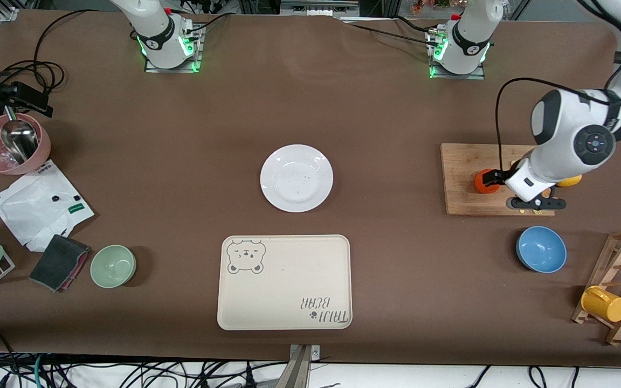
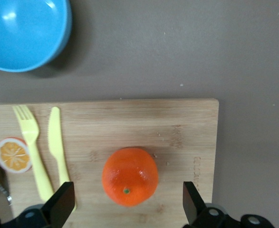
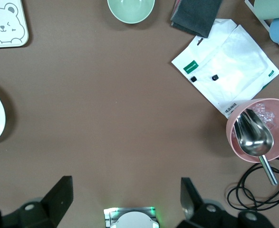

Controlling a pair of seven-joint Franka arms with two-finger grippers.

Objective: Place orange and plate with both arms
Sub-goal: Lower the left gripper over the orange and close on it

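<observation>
Early going, by the look of it: nothing lifted, nothing placed yet. Orange [image 2: 129, 176] sitting whole on the wooden cutting board [image 1: 464, 161] toward the left arm's end of the table, beside a yellow plastic fork [image 2: 32, 147], a yellow plastic knife [image 2: 57, 145] and a small orange-slice disc [image 2: 14, 154]. Left gripper [image 2: 129, 202] well above the board, fingers spread wide above the fruit, not yet down around it, with no contact in the left wrist view; released, then, and apparently poised for a grasp. Plate [image 1: 296, 178] empty at mid-table, farther from the front camera than the bear-printed tray [image 1: 284, 282], apart from it and untouched. Right gripper [image 3: 126, 197] at the far left edge of the front view; in its own wrist view, fingers wide apart and holding nothing, high above bare tablecloth near its base, with only the plate's edge showing at the side; seemingly waiting. Blue bowl [image 1: 541, 249] nearer the front camera than the board, green bowl [image 1: 113, 265] toward the right arm's end, neither involved. Left to do, as a judgement: closing on the orange, lifting it clear of the board, picking up the plate with the right arm, and setting both down, the tray being a likely spot though the task sentence names none.
</observation>
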